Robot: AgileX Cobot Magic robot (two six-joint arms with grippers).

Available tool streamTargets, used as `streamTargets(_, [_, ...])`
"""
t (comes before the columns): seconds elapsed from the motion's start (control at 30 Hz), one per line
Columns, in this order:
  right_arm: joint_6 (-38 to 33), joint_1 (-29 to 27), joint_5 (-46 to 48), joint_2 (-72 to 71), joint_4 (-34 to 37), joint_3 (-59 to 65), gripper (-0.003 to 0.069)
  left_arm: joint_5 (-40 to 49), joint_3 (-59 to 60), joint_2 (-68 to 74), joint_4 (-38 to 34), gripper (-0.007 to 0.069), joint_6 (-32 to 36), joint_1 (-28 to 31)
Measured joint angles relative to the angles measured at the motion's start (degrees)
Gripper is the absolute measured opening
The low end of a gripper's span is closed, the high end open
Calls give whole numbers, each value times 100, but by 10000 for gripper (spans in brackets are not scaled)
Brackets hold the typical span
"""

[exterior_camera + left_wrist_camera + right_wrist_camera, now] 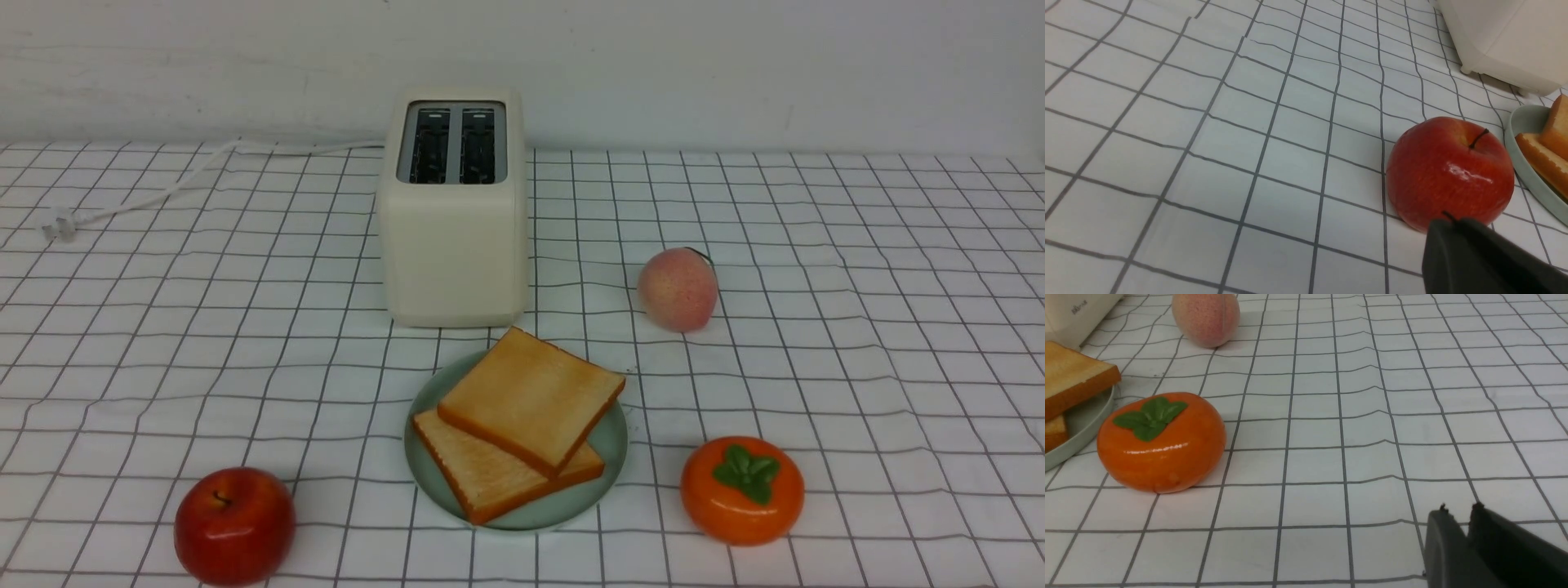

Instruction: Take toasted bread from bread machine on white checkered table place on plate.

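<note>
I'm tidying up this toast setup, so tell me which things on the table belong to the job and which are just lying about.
Belongs to the job:
toasted bread, two slices stacked on the plate
bread machine, both slots empty
white checkered table

Just lying about:
red apple
peach
persimmon

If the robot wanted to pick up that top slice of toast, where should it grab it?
Probably the corner of the top toast slice that juts past the plate rim toward the peach. It lies flat on the lower slice, so only that overhanging edge gives the fingers room above and below, coming from the right.
</note>
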Motion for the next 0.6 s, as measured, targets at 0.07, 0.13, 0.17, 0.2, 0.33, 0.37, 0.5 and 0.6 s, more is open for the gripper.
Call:
streamTargets(0.07, [0, 0, 0, 0, 0, 0, 95, 0, 0, 0, 0, -13, 0, 0])
streamTargets(0.13, [0, 0, 0, 0, 0, 0, 96, 0, 0, 0, 0, -12, 0, 0])
streamTargets(0.17, [0, 0, 0, 0, 0, 0, 99, 0, 0, 0, 0, -12, 0, 0])
streamTargets(0.2, [0, 0, 0, 0, 0, 0, 100, 0, 0, 0, 0, -11, 0, 0])
streamTargets(0.33, [0, 0, 0, 0, 0, 0, 106, 0, 0, 0, 0, -8, 0, 0])
streamTargets(0.37, [0, 0, 0, 0, 0, 0, 106, 0, 0, 0, 0, -9, 0, 0])
streamTargets(0.5, [0, 0, 0, 0, 0, 0, 111, 0, 0, 0, 0, -8, 0, 0])
streamTargets(0.6, [0, 0, 0, 0, 0, 0, 114, 0, 0, 0, 0, -8, 0, 0])
